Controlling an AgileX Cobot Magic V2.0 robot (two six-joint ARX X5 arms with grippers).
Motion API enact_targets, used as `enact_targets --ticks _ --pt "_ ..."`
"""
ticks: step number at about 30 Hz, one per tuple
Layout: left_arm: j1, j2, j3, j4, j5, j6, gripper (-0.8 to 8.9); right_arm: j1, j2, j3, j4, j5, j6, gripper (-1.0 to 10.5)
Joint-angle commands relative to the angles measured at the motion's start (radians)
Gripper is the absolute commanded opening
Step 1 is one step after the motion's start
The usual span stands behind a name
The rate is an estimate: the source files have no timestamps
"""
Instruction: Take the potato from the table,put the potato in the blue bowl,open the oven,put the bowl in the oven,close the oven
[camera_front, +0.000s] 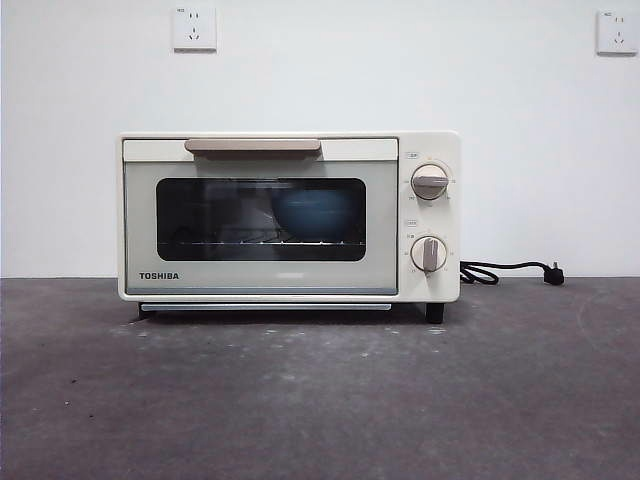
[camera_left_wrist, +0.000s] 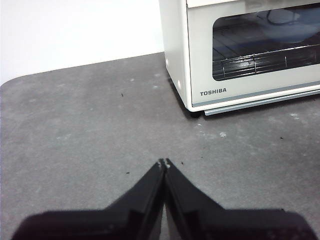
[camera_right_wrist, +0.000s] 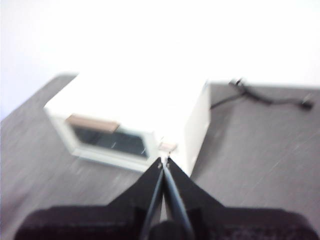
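Cream-white oven (camera_front: 288, 215) stands upright, centered at the far side of the dark grey tabletop (camera_front: 320, 400), door shut, beige handle across the top, two knobs on the right. Blue bowl (camera_front: 315, 215) sits inside on the rack, right of middle, dim behind the dark glass. Potato not visible.
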Motion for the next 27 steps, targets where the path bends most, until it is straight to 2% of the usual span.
enact_targets --ticks 1,7,13,16,19,27 --pt "0.002 -0.003 -0.012 0.003 -0.002 -0.010 -0.04 -0.055 -0.094 -0.215 0.182 -0.003 -0.024 0.1" --pt "0.002 -0.003 -0.012 0.003 -0.002 -0.010 -0.04 -0.111 -0.300 -0.637 0.586 -0.003 -0.026 0.1" --pt "0.002 -0.003 -0.012 0.003 -0.002 -0.010 -0.04 -0.130 -0.451 -0.958 0.845 0.001 -0.019 0.1" --pt "0.002 -0.003 -0.012 0.003 -0.002 -0.010 -0.04 -0.130 -0.513 -1.064 0.881 0.007 -0.019 0.1" --pt "0.003 -0.003 -0.012 0.003 -0.002 -0.010 -0.04 -0.130 -0.572 -1.157 0.883 0.052 -0.013 0.1" --pt "0.003 -0.003 -0.012 0.003 -0.002 -0.010 -0.04 -0.130 -0.675 -1.284 0.877 0.051 0.001 0.1"
